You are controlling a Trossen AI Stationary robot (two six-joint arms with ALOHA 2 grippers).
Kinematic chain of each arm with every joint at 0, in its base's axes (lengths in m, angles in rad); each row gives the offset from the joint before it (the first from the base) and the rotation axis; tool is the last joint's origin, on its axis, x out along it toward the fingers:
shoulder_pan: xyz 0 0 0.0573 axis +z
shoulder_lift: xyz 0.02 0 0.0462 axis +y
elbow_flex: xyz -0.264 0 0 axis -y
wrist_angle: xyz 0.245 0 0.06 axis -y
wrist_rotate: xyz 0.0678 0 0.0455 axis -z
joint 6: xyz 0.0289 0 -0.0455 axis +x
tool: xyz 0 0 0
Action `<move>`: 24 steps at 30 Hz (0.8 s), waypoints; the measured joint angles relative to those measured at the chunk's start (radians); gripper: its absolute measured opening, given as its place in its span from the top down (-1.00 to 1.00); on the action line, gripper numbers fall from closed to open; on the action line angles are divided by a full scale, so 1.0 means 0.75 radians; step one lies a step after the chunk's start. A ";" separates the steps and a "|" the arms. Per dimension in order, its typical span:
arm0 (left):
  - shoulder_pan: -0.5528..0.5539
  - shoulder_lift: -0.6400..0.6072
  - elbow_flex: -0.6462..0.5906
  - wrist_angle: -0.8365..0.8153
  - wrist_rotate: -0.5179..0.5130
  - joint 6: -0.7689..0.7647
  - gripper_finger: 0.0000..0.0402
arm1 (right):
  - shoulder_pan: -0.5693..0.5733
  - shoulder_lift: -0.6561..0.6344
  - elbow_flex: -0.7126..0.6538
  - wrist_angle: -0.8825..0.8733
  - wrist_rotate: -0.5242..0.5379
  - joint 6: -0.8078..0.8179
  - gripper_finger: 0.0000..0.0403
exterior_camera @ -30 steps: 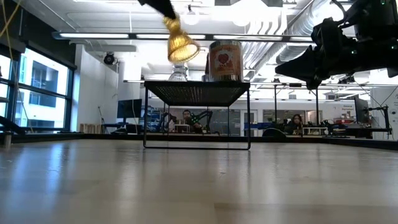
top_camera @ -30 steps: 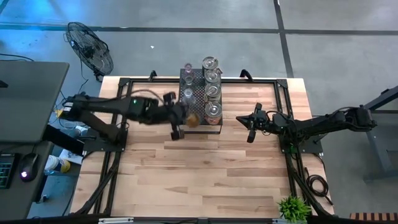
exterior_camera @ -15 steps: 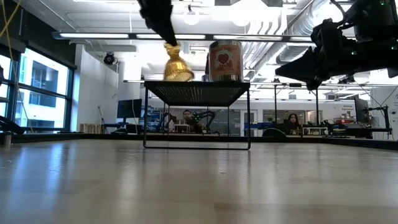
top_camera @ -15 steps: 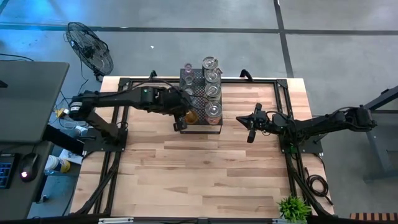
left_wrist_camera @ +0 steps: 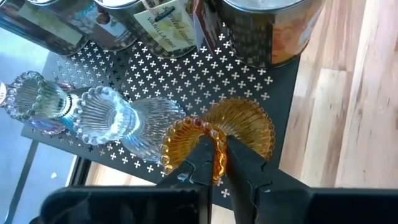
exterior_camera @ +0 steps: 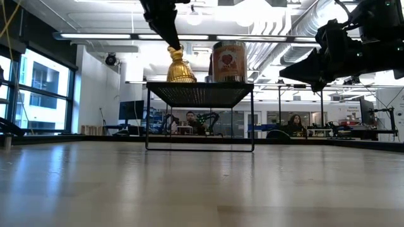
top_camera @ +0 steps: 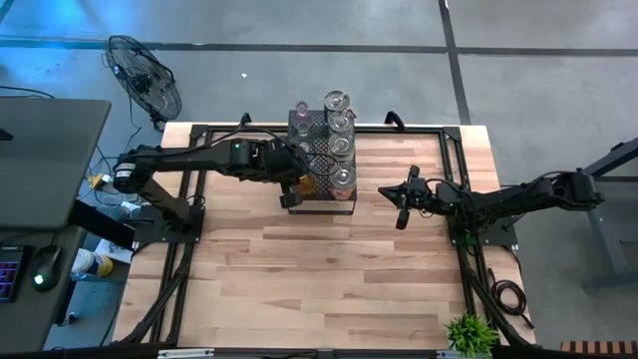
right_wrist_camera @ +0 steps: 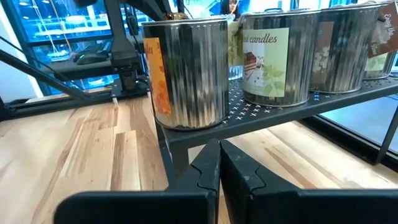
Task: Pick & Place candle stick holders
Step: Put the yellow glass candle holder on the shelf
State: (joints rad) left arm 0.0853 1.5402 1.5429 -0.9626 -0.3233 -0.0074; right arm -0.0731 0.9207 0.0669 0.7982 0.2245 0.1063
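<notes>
An amber-orange ribbed candle stick holder (left_wrist_camera: 239, 124) stands on the near left corner of the black perforated stand (top_camera: 317, 152). My left gripper (left_wrist_camera: 219, 155) is shut on it from above; the low view shows the holder (exterior_camera: 180, 68) as a bell shape, wide base on the stand top (exterior_camera: 199, 86). Two clear glass holders (left_wrist_camera: 102, 115) and a pinkish one (left_wrist_camera: 31, 102) stand in a row beside it. My right gripper (top_camera: 402, 211) is shut and empty, in the air right of the stand. My left gripper pinches the amber holder's narrow upper part (left_wrist_camera: 217, 144) between its two fingers. The fingers come from above, slanting down from the table's left side. The holder stands upright with its wide base (exterior_camera: 181, 78) on the stand's perforated top.
Several silvery candle tins (top_camera: 341, 150) stand in a row along the stand's right side, the nearest (right_wrist_camera: 186, 71) close to my right gripper. The stand rises on thin legs (exterior_camera: 147, 116) above the wooden table (top_camera: 329, 269). A plant (top_camera: 469, 334) sits at the near right corner.
My left gripper has carried the amber holder toward the stand and down. The holder hung tilted in the air above the stand a second ago; now it stands upright with its base on the stand's top, still held.
</notes>
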 joint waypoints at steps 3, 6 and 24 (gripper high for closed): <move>0.000 0.001 0.000 0.000 0.005 -0.006 0.82 | 0.000 0.000 0.000 0.000 0.001 -0.002 0.99; 0.000 0.002 -0.001 -0.004 0.028 -0.006 0.73 | -0.001 0.000 0.000 0.000 0.001 -0.003 1.00; 0.000 0.003 -0.002 0.073 0.025 -0.007 0.67 | -0.001 0.000 0.000 0.000 0.000 -0.003 0.99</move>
State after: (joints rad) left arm 0.0853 1.5421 1.5414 -0.9080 -0.3046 -0.0124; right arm -0.0734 0.9207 0.0669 0.7982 0.2245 0.1043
